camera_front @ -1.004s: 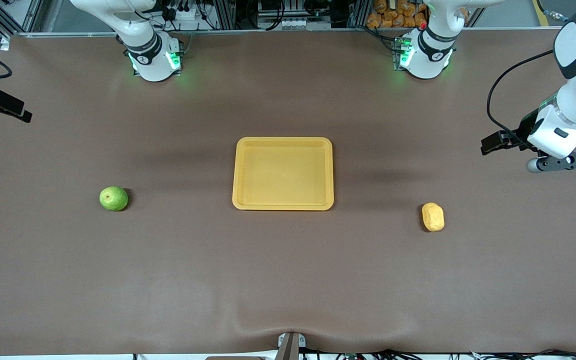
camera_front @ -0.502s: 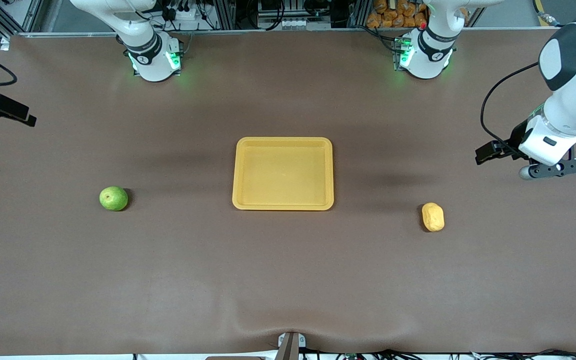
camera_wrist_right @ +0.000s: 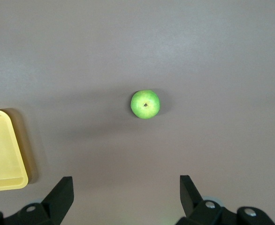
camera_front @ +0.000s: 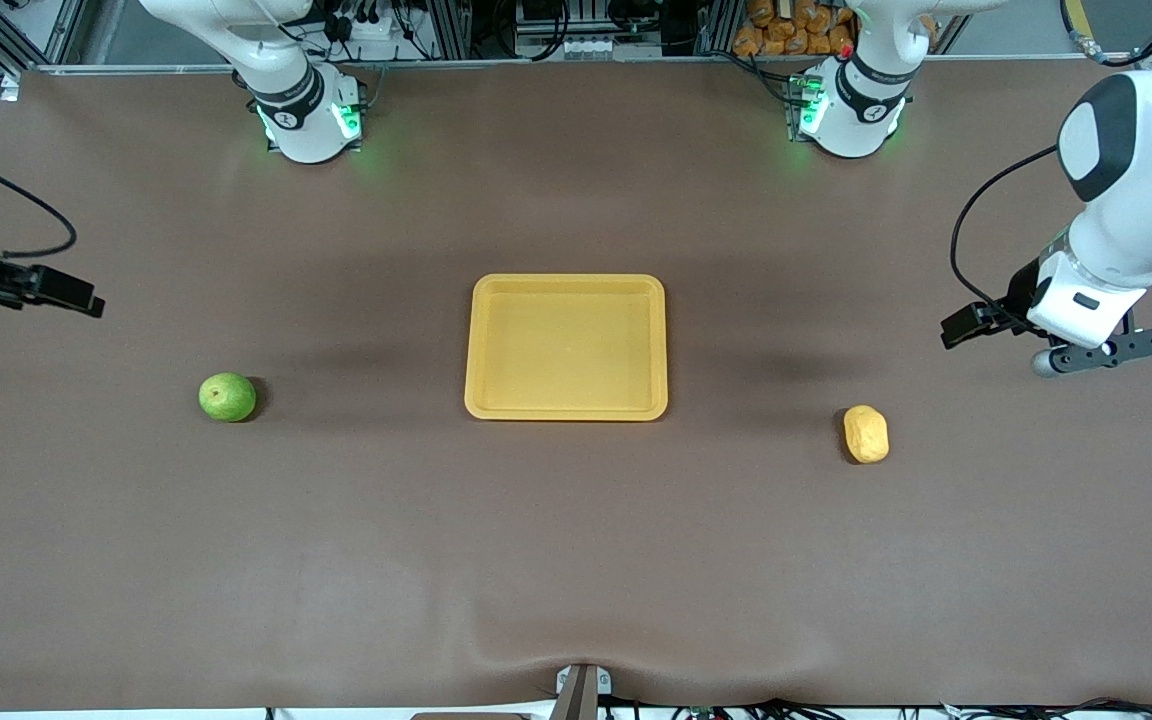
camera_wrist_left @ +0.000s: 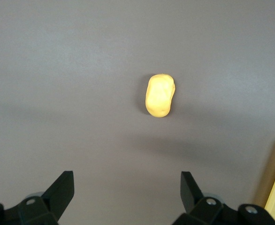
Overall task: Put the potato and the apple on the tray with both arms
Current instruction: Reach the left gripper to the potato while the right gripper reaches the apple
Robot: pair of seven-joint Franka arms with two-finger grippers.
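We saw the brown table [camera_front: 576, 540] filling the frame; the yellow tray [camera_front: 566, 412] sat at centre frame, bare; the potato [camera_front: 866, 434] lay lower right of it and the apple [camera_front: 227, 397] at mid-left, both on the cloth, well apart from the tray. The left gripper [camera_wrist_left: 127, 193] hung at the frame's right edge above the table, jaws spread wide, empty; the right gripper [camera_wrist_right: 126, 193], at the frame's left edge, likewise gaped and held nothing.

High front camera facing robots, 2 wrist cameras looking down, each sharing tray [camera_front: 566, 290] edge
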